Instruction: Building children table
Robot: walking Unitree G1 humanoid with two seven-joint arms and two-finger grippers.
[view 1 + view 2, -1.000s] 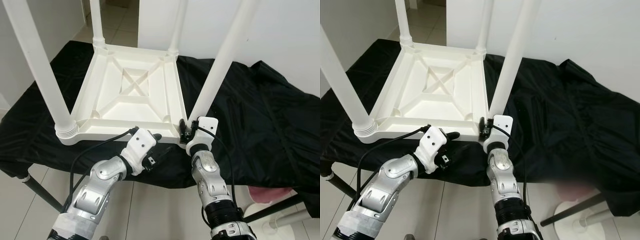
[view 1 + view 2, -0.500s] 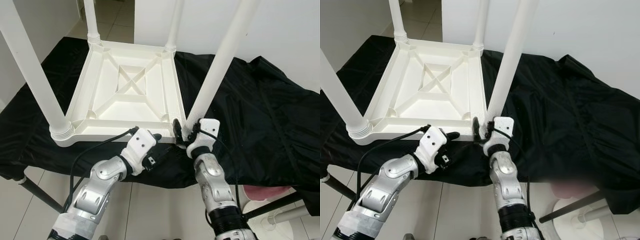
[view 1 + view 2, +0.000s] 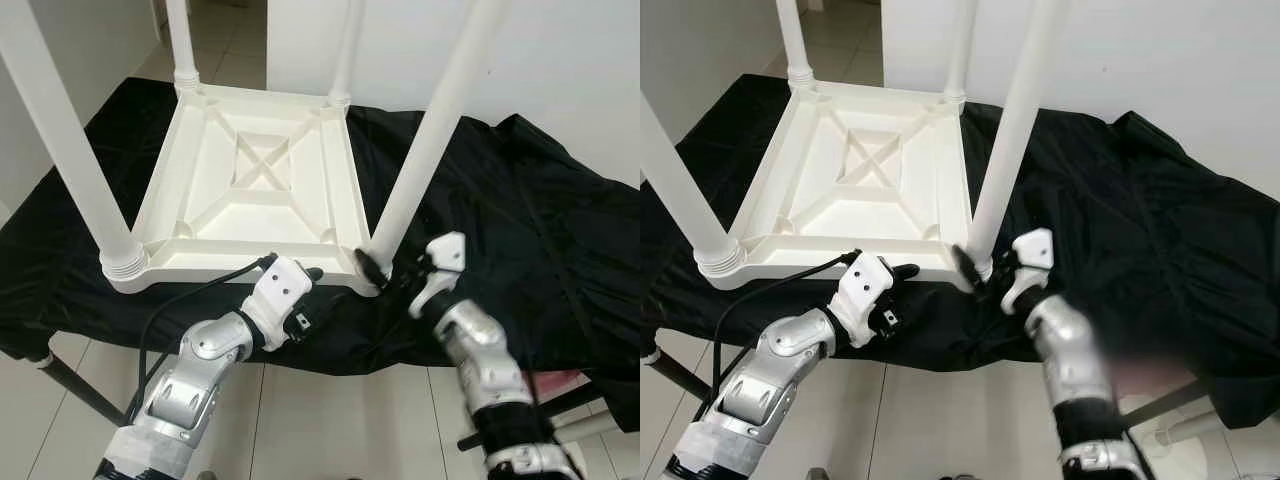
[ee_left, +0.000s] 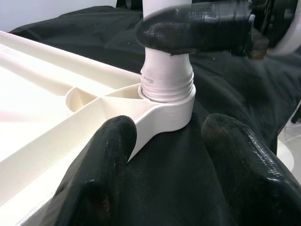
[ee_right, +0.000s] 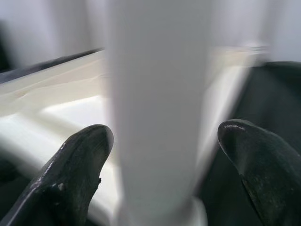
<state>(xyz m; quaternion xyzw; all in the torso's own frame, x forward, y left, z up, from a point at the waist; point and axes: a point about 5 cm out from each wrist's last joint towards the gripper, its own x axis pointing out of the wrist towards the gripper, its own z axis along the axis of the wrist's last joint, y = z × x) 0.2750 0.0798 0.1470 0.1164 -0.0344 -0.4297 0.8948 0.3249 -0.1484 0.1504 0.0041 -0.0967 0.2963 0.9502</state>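
At the near right corner of the upside-down white plastic children's table (image 3: 250, 190) on the black cloth-covered table (image 3: 520, 230), right gripper (image 3: 385, 272) fingers sit wide around the round white leg (image 3: 415, 165), left gripper (image 3: 318, 290) open alongside, so I'd clamp low and twist straight.

All four legs run off the top of the head views, so no telling how tall the near right leg (image 3: 425, 140) really is. Right wrist view is smeared: the leg (image 5: 157, 117) is a white blur between the fingers (image 5: 77, 165), and the table frame (image 5: 51, 108) behind it is mush. The cloth (image 3: 520, 230) hides whatever's holding it up, apart from a dark pole (image 3: 75, 385) underneath. Something pinkish (image 3: 545, 385) on the floor, half covered, can't tell what. Left gripper (image 3: 312, 285) tips are lost against the black cloth.
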